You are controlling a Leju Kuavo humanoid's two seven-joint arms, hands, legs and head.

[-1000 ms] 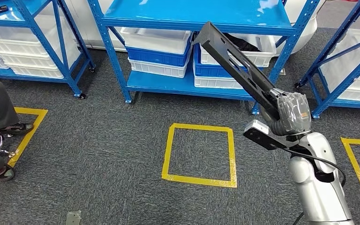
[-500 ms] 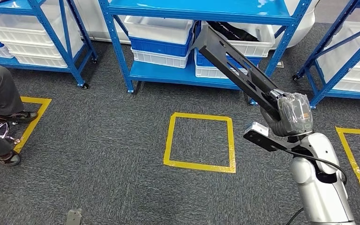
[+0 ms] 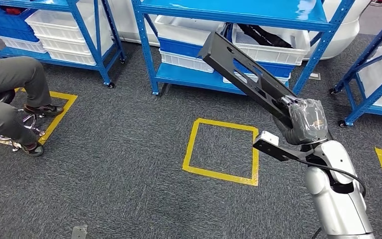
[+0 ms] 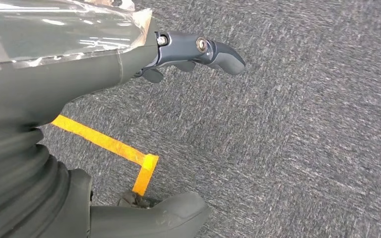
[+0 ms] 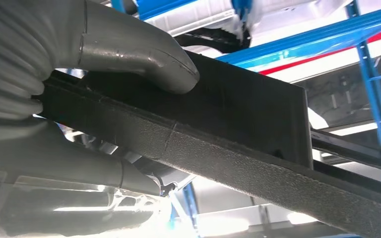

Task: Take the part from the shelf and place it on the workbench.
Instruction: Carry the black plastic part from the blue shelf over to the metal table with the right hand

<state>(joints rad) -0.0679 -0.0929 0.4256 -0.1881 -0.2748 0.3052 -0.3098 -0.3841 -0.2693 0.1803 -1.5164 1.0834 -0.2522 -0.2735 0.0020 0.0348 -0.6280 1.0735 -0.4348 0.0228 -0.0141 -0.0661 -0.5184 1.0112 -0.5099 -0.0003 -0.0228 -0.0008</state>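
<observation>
My right hand [image 3: 306,119] grips one end of a long black channel-shaped part [image 3: 243,74], which slants up and away toward the blue shelf [image 3: 229,12]. In the right wrist view the thick thumb [image 5: 144,54] presses on the part [image 5: 238,114] and the fingers wrap under it. My left hand [image 4: 193,52] hangs over grey carpet with its fingers loosely curled and nothing in them.
Blue shelving racks with white bins [image 3: 273,47] and blue bins stand ahead. A yellow tape square [image 3: 222,149] marks the carpet in front of me. A seated person's legs [image 3: 10,94] are at the left. Another rack [image 3: 373,84] stands at the right.
The whole picture has shifted right, so the camera has turned left. The part stays in my right hand in the same pose. The person's legs show more.
</observation>
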